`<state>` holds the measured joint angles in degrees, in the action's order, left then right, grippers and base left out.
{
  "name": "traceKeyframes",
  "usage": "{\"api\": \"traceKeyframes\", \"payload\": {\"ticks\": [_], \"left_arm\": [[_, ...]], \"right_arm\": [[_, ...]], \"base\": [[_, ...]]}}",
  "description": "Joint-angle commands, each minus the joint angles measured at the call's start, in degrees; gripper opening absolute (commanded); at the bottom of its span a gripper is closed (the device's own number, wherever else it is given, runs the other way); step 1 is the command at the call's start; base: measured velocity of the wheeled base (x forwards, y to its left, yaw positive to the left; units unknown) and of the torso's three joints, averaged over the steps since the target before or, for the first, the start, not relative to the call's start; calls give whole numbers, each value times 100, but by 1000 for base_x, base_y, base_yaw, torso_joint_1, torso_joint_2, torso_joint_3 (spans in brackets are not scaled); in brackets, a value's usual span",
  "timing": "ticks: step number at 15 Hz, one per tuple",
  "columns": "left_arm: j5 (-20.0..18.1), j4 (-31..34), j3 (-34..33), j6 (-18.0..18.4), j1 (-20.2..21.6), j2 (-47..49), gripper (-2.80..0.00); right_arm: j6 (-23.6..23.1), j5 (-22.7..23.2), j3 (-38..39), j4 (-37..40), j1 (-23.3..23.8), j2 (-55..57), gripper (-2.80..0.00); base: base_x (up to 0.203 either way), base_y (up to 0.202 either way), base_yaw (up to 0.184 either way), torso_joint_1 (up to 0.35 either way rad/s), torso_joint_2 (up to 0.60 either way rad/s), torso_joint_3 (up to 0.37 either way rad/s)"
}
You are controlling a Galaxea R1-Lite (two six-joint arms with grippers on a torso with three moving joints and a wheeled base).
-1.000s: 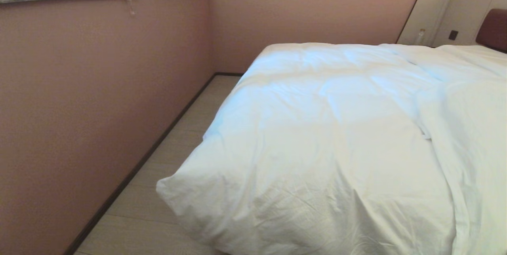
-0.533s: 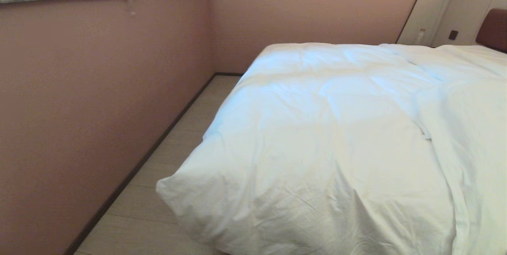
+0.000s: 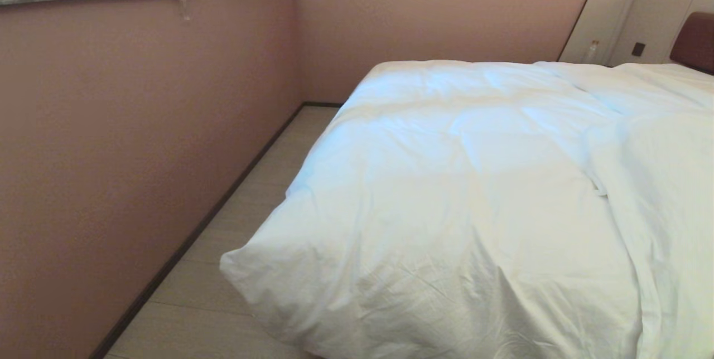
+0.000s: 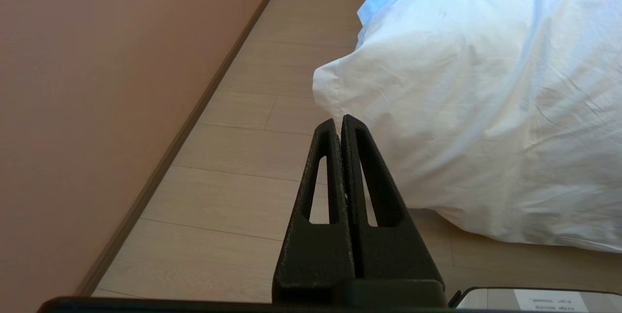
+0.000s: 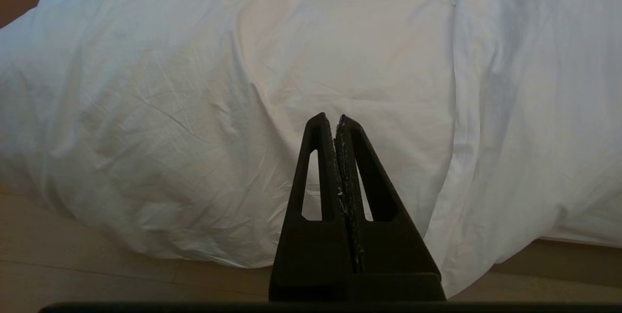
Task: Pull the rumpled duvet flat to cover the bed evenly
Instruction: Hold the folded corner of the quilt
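Duvet [image 3: 474, 192], puffy creased white cotton, faintly quilted

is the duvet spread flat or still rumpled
Still rumpled. The duvet bunches into a puffy corner overhanging the floor on the robot's left, and a long fold runs down its right side.

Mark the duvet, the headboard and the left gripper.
duvet [image 3: 457, 192]: head view, middle of its top.
headboard [image 3: 694, 41]: head view, brown padded panel.
left gripper [image 4: 338, 121]: left wrist view, closed fingertips.
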<state>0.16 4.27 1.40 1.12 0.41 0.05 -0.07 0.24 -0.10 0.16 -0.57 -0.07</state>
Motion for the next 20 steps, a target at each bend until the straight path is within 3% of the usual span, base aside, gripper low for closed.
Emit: {"api": "traceKeyframes", "payload": {"ticks": [1,7,20], "left_arm": [[2,4,0,2,2,-5,-280],[2,4,0,-7,2,-5,-280],[11,4,0,-15,2,-5,-280]], "right_arm": [[-1,2,1,2,-4,7,-280],[-1,2,1,2,-4,7,-280],[-1,2,1,2,-4,7,-280]], "base": [[0,0,0,0,0,0],[-1,-28,-1,1,0,1],[0,-191,0,3,2,3]]}}
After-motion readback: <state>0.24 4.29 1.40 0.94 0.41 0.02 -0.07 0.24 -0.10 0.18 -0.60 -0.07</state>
